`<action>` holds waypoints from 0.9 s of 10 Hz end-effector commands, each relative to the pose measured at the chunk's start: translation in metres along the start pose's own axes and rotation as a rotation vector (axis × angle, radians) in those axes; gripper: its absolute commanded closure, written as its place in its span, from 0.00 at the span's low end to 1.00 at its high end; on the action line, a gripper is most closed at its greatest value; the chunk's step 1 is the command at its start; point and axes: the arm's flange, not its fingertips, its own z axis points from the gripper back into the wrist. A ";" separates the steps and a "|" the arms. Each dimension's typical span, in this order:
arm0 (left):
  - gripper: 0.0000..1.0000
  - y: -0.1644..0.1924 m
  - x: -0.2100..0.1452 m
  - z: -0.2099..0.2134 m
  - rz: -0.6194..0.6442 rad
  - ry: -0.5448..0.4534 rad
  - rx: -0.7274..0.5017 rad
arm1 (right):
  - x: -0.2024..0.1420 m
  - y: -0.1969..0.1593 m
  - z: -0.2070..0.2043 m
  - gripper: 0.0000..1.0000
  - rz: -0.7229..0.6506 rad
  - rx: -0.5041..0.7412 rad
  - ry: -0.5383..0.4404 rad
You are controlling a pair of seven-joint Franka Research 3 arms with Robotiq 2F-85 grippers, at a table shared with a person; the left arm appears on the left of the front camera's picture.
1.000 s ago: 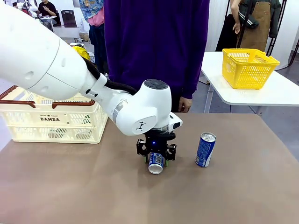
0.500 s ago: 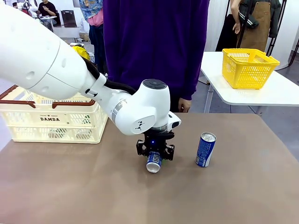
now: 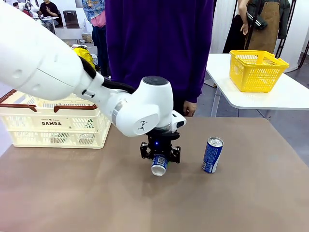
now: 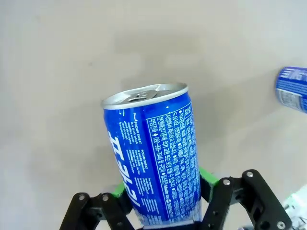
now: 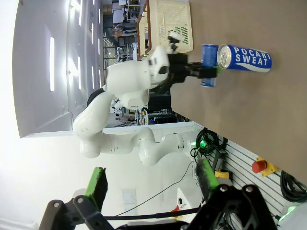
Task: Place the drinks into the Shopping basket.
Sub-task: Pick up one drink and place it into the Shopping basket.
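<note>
slim blue can (image 4: pixel 153 160), left pincer (image 4: pixel 165 211) clamped

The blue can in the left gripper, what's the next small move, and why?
Probably lift it straight up. The left gripper is shut on the blue can, which hangs tilted, low over the table; the cream basket to the robot's left has walls taller than that, so height likely comes before moving sideways.

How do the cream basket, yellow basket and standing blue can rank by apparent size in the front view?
Largest: cream basket
Then: yellow basket, farther off, so true size unsure
Smallest: standing blue can
</note>
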 end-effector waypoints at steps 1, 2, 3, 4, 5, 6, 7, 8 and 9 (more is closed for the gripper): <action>1.00 0.034 -0.028 0.083 0.034 -0.009 0.007 | 0.003 0.008 -0.001 0.00 -0.012 0.024 -0.012; 1.00 0.048 -0.045 0.116 0.011 -0.022 -0.022 | 0.003 0.008 -0.001 0.00 -0.012 0.024 -0.012; 1.00 0.061 -0.066 0.138 -0.006 -0.054 -0.059 | 0.003 0.008 -0.001 0.00 -0.012 0.024 -0.012; 1.00 0.074 -0.089 0.154 -0.021 -0.076 -0.053 | 0.003 0.008 -0.001 0.00 -0.012 0.024 -0.012; 1.00 0.083 -0.106 0.161 -0.049 -0.118 -0.071 | 0.003 0.008 -0.001 0.00 -0.012 0.024 -0.012; 1.00 0.090 -0.115 0.160 0.003 -0.177 -0.076 | 0.003 0.008 -0.001 0.00 -0.012 0.024 -0.012; 1.00 0.064 -0.082 0.161 -0.009 -0.085 -0.043 | 0.003 0.008 -0.001 0.00 -0.012 0.024 -0.012; 1.00 0.064 -0.082 0.161 -0.009 -0.085 -0.043 | 0.003 0.008 -0.001 0.00 -0.012 0.024 -0.012; 1.00 0.064 -0.082 0.161 -0.009 -0.085 -0.043 | 0.003 0.008 -0.001 0.00 -0.012 0.024 -0.012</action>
